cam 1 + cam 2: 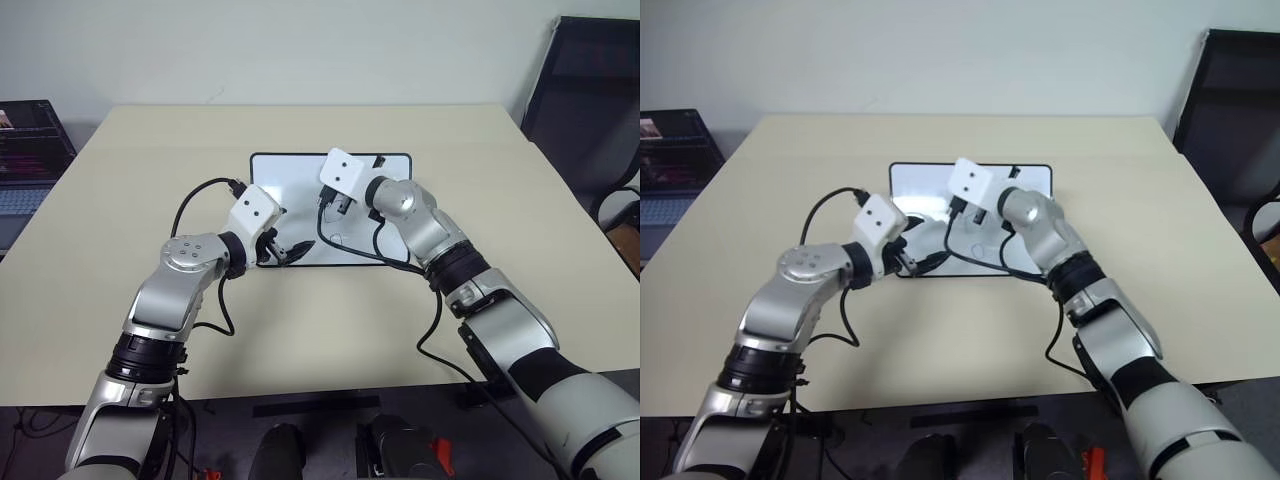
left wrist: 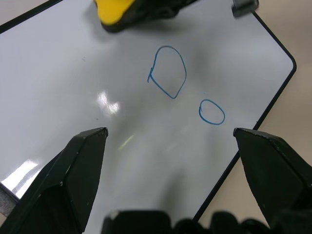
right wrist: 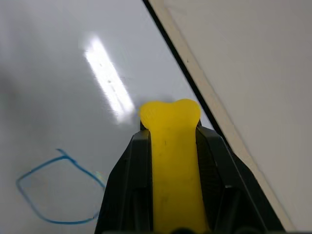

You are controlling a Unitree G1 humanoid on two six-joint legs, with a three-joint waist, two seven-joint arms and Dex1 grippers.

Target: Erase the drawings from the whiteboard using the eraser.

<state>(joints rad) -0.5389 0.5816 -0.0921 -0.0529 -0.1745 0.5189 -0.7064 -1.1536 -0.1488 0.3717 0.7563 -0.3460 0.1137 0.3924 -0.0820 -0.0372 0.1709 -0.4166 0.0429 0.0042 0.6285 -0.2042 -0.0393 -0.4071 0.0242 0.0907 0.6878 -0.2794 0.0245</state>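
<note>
Pinching the small yellow oblong eraser point(image 3: 173, 161) tight, the right gripper point(image 1: 338, 205) hovers over the glossy black-framed whiteboard point(image 2: 73, 83) beside two blue loop drawings point(image 2: 168, 72); the left gripper point(image 2: 170, 134) gapes empty. Unbraced, the board may slide.

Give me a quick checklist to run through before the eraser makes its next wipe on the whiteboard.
1. Eraser clamped in the right hand: ok.
2. Drawings left to erase: two blue loops, the larger and the smaller: not ok.
3. Eraser touching the whiteboard: cannot tell.
4. Left hand open at the board's near edge, with both loops ahead of it: ok.
5. Left hand pressing the board down: cannot tell.
</note>
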